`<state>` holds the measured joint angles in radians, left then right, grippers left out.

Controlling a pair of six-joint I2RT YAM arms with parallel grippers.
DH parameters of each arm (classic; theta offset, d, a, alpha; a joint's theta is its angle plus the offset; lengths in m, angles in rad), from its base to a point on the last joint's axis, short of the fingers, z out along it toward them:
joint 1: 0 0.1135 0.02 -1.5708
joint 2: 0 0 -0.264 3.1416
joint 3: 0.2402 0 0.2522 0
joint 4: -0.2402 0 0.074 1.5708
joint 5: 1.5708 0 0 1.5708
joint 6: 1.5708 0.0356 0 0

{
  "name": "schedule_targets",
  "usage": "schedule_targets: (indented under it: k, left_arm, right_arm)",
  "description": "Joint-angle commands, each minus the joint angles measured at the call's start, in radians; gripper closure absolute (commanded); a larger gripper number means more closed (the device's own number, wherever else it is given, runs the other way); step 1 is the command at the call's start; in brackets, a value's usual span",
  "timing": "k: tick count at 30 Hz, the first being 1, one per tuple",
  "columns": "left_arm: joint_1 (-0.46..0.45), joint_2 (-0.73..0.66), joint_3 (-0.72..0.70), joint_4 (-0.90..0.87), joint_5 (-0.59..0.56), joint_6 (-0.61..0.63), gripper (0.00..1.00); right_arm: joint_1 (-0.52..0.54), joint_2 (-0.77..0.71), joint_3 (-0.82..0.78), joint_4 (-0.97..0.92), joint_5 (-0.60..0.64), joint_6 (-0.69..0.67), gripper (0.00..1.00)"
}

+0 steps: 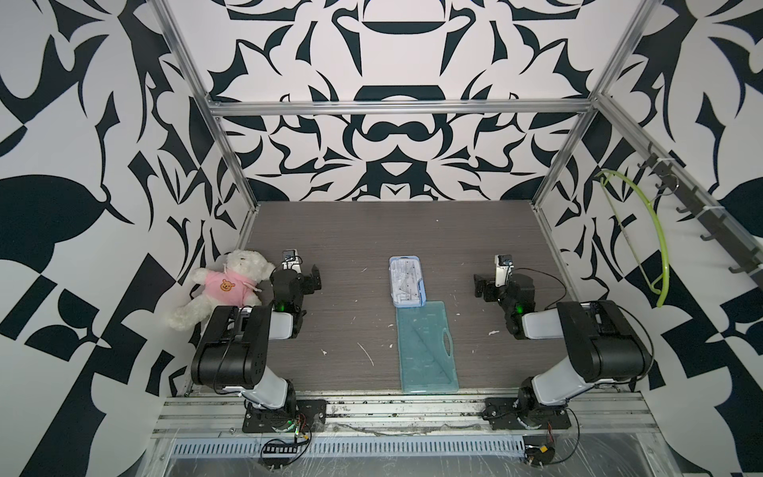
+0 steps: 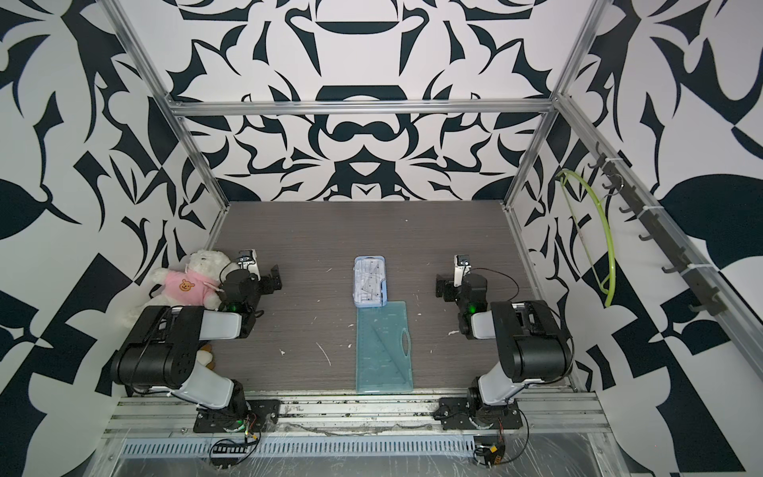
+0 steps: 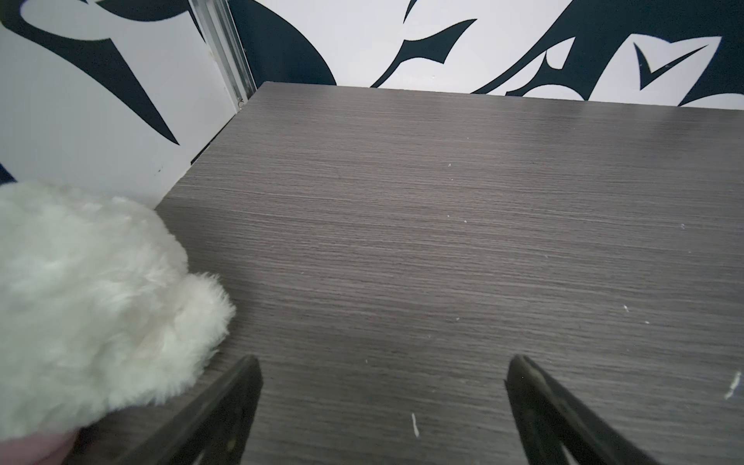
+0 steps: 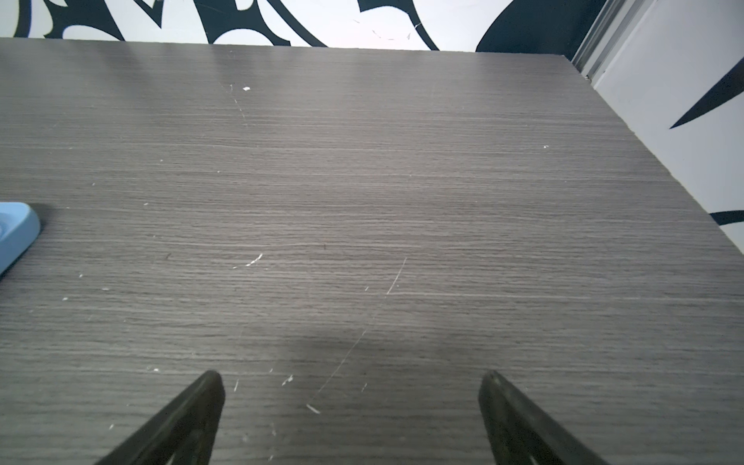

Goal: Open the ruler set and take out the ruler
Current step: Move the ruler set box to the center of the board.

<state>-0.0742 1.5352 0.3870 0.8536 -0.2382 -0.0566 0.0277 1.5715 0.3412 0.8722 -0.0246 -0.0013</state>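
Two closed ruler cases lie end to end mid-table in both top views. The far one is a small light-blue ruler set (image 1: 406,281) (image 2: 370,281) whose clear lid shows set squares. The near one is a flat teal translucent case (image 1: 427,349) (image 2: 383,347) with a handle slot and a triangle showing through. My left gripper (image 1: 316,278) (image 3: 384,362) stands open to the left of them, over bare table. My right gripper (image 1: 479,285) (image 4: 350,378) stands open to their right, also empty. A corner of the light-blue ruler set (image 4: 16,233) shows in the right wrist view.
A white teddy bear in a pink shirt (image 1: 231,285) (image 3: 80,302) lies against the left wall, close beside my left gripper. A green hanger (image 1: 656,231) hangs on the right wall. Patterned walls close the table on three sides.
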Motion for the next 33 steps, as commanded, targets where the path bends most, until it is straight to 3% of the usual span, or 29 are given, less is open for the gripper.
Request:
schedule_targets:
  k: [1, 3, 5, 8, 9, 10, 12, 14, 16, 20, 25, 28, 33]
  left_arm:
    - [-0.028, -0.108, 0.075, -0.200, -0.100, 0.015, 0.01]
    - [-0.052, -0.173, 0.116, -0.295, -0.163, 0.016, 0.01]
    - [-0.064, -0.247, 0.146, -0.361, -0.211, -0.095, 0.01]
    - [-0.065, -0.361, 0.225, -0.540, -0.150, -0.264, 0.01]
    - [-0.064, -0.381, 0.252, -0.597, -0.143, -0.328, 0.01]
    - [-0.063, -0.390, 0.266, -0.625, -0.135, -0.378, 0.01]
    - [-0.062, -0.402, 0.274, -0.618, -0.020, -0.424, 0.01]
    - [-0.066, -0.393, 0.283, -0.598, 0.088, -0.464, 0.01]
    - [-0.107, -0.367, 0.336, -0.652, 0.120, -0.479, 0.01]
    - [-0.323, -0.271, 0.524, -0.875, 0.004, -0.378, 0.01]
    - [-0.577, -0.095, 0.719, -1.067, -0.098, -0.369, 0.01]
    - [-0.722, 0.026, 0.860, -1.199, -0.173, -0.371, 0.01]
    - [-0.863, 0.227, 1.068, -1.391, -0.157, -0.385, 0.01]
  right_arm:
    - [0.001, -0.040, 0.017, 0.014, 0.082, 0.043, 0.00]
    - [0.001, -0.112, 0.071, -0.146, 0.156, 0.063, 0.00]
    - [0.001, -0.202, 0.178, -0.405, 0.208, 0.099, 0.00]
    - [-0.002, -0.311, 0.367, -0.819, 0.402, 0.475, 0.00]
    - [-0.006, -0.337, 0.417, -0.959, 0.438, 0.601, 0.00]
    - [-0.015, -0.355, 0.439, -1.012, 0.418, 0.637, 0.00]
    - [-0.038, -0.413, 0.429, -0.986, 0.276, 0.605, 0.01]
    - [-0.038, -0.486, 0.402, -0.963, 0.228, 0.589, 0.07]
    - [-0.038, -0.548, 0.388, -0.970, 0.171, 0.574, 0.12]
    - [-0.035, -0.552, 0.441, -1.129, 0.127, 0.553, 0.18]
    - [-0.016, -0.520, 0.438, -1.239, 0.089, 0.544, 0.19]
    - [0.042, -0.503, 0.446, -1.270, 0.117, 0.530, 0.19]
    - [0.192, -0.399, 0.525, -1.355, 0.191, 0.487, 0.16]
